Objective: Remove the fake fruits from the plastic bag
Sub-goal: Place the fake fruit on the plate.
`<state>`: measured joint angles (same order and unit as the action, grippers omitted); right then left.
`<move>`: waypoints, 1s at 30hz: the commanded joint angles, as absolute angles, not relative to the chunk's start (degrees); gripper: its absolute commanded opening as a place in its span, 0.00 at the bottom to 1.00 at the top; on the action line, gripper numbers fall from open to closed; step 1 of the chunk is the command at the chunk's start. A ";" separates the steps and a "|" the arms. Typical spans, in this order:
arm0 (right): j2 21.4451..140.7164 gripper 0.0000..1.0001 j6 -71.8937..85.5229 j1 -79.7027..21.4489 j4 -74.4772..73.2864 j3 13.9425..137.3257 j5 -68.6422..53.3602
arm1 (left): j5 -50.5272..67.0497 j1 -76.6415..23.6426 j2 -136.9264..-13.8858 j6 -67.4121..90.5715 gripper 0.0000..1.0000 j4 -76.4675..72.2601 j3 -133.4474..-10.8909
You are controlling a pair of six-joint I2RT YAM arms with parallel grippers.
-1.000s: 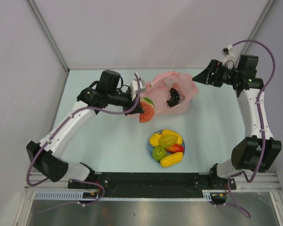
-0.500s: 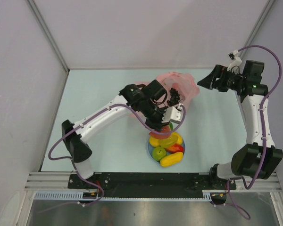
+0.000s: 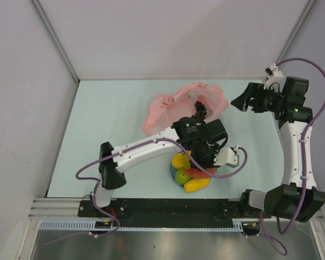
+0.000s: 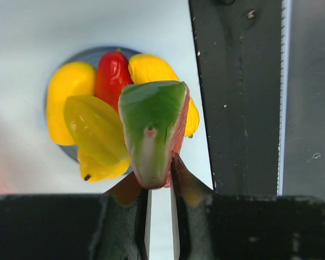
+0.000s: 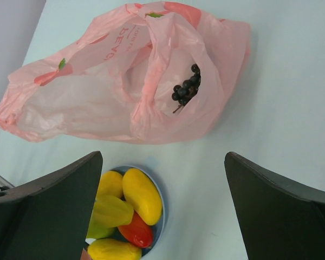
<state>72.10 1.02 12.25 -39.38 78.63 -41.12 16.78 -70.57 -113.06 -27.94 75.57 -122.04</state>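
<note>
There is one pink plastic bag [image 5: 97, 103], and one dark grape bunch [image 5: 187, 89] is in it. One blue plate [image 4: 84, 56] carries three yellow fruits [image 5: 142, 196], one yellow-green star fruit [image 5: 112, 211], one red fruit [image 5: 135, 232] and one green fruit [image 5: 96, 231]. There is also one watermelon slice [image 4: 151, 130].

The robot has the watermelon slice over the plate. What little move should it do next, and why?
Probably ease the left pincer open so the watermelon slice drops onto the plate: it hangs right above the fruits there. The grapes are in the bag.
</note>
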 commanded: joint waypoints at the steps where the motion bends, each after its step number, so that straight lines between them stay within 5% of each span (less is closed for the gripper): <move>1: 69.61 1.00 -0.88 13.18 -40.08 76.91 -36.49 | 10.21 -72.51 -116.27 -21.71 0.00 77.17 -121.21; 8: 67.41 1.00 2.81 15.47 -39.64 74.27 -35.33 | 1.24 -72.77 -118.91 -16.62 0.00 73.84 -121.11; 19: 66.97 1.00 3.60 16.79 -40.25 73.04 -37.44 | 3.43 -72.69 -121.99 -13.97 0.00 74.53 -120.59; 26: 67.59 1.00 4.39 16.96 -39.64 72.69 -38.14 | 3.43 -72.51 -122.52 -13.97 0.42 74.44 -122.25; 30: 67.68 1.00 4.48 17.05 -39.55 72.51 -38.32 | 3.60 -72.42 -122.69 -14.15 0.47 74.71 -122.08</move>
